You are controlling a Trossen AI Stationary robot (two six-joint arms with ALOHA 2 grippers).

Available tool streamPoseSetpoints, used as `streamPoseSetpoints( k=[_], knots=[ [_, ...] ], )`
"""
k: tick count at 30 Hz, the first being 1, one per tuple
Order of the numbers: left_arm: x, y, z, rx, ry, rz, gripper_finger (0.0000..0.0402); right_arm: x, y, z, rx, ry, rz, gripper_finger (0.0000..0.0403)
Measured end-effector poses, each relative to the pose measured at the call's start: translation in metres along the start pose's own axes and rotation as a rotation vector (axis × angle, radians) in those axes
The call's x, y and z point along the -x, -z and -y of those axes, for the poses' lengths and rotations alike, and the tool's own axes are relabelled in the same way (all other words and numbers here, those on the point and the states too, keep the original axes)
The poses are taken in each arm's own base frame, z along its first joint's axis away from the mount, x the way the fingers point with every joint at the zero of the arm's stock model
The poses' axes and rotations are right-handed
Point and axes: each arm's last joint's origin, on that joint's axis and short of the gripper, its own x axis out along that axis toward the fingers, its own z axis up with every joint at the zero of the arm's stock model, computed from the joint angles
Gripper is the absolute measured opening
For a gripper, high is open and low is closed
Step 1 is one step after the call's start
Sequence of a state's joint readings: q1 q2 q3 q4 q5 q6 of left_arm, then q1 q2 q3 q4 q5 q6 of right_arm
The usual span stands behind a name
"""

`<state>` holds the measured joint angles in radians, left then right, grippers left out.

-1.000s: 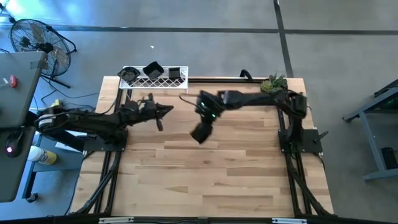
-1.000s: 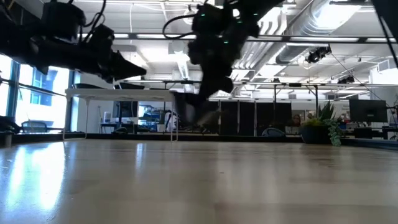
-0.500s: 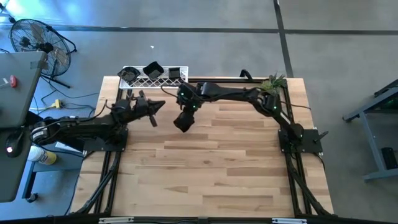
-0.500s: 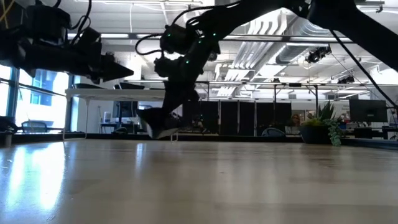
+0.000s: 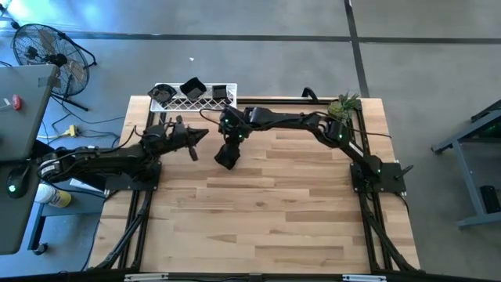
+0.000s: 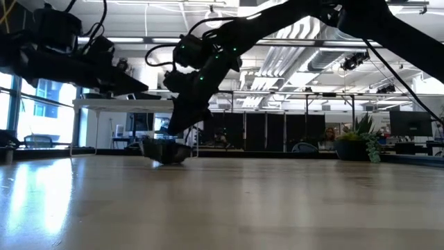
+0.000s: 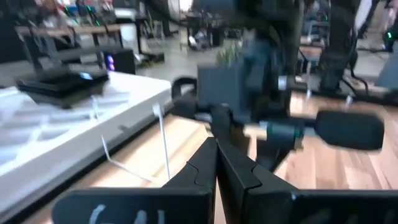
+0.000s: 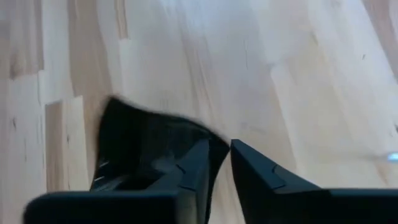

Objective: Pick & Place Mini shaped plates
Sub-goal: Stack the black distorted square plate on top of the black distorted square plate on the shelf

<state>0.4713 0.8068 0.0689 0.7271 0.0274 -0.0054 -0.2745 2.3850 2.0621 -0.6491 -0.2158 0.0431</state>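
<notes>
My right gripper (image 5: 228, 151) reaches across to the table's far left part and is opening on one mini shaped plate (image 5: 225, 159), a small glossy black dish with a pointed, wavy rim (image 8: 146, 146). In the low view the plate (image 6: 165, 151) sits right at the table top. My left gripper (image 5: 202, 134) hovers shut just left of it, above the table. Three more black plates (image 5: 192, 86) lie on top of the white wire-mesh rack (image 5: 182, 101) at the far edge; one plate (image 7: 62, 84) shows there in the left wrist view. My right gripper has the plate's rim (image 8: 208, 142) between its two parting fingers, one finger over the plate's hollow and one outside it. The fingers come slanting down from above and from the table's right. The plate sits about level at the table top (image 6: 165, 161); whether it rests there I cannot tell.
A small green potted plant (image 5: 343, 104) stands at the far right corner. The rack (image 7: 56, 134) lies close behind both grippers. The right arm (image 5: 297, 121) spans the far part of the table. Bare wood (image 5: 266, 219) stretches across the middle and near side.
My right gripper, now opening on the plate, has swung toward the table's left and far edge and come down, so the plate has gone from hanging well above the table to table height. My left gripper has drawn back slightly toward the left.
</notes>
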Motion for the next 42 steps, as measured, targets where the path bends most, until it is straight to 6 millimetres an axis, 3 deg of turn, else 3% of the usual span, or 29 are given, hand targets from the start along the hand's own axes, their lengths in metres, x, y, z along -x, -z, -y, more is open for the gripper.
streamPoseSetpoints(
  k=[4,7,12,17,25,33,42],
  knots=[
    [0.0,0.007,0.001,0.016,0.025,-0.073,0.0002,0.005,-0.003,-0.002,0.043,-0.03,0.017,0.0095],
    [0.0,0.01,0.001,0.034,0.041,-0.101,0.0002,0.024,-0.007,-0.008,0.087,-0.034,0.022,0.0101],
    [-0.001,0.008,0.002,0.06,0.081,-0.122,0.0002,0.046,0.0,-0.028,0.225,-0.071,0.096,0.0058],
    [-0.008,0.001,0.003,0.033,0.09,-0.28,0.0001,0.051,0.036,-0.047,0.26,-0.182,0.266,0.0005],
    [-0.016,-0.033,0.023,-0.087,0.146,-0.388,0.0001,0.078,0.114,-0.067,0.271,-0.094,0.458,0.0017],
    [-0.023,-0.05,0.045,-0.137,0.159,-0.545,0.0003,0.109,0.18,-0.057,0.251,-0.054,0.654,0.0004],
    [-0.052,-0.05,0.086,-0.078,0.165,-0.811,0.0061,0.139,0.213,-0.043,0.224,0.015,0.768,0.0002]
  ],
)
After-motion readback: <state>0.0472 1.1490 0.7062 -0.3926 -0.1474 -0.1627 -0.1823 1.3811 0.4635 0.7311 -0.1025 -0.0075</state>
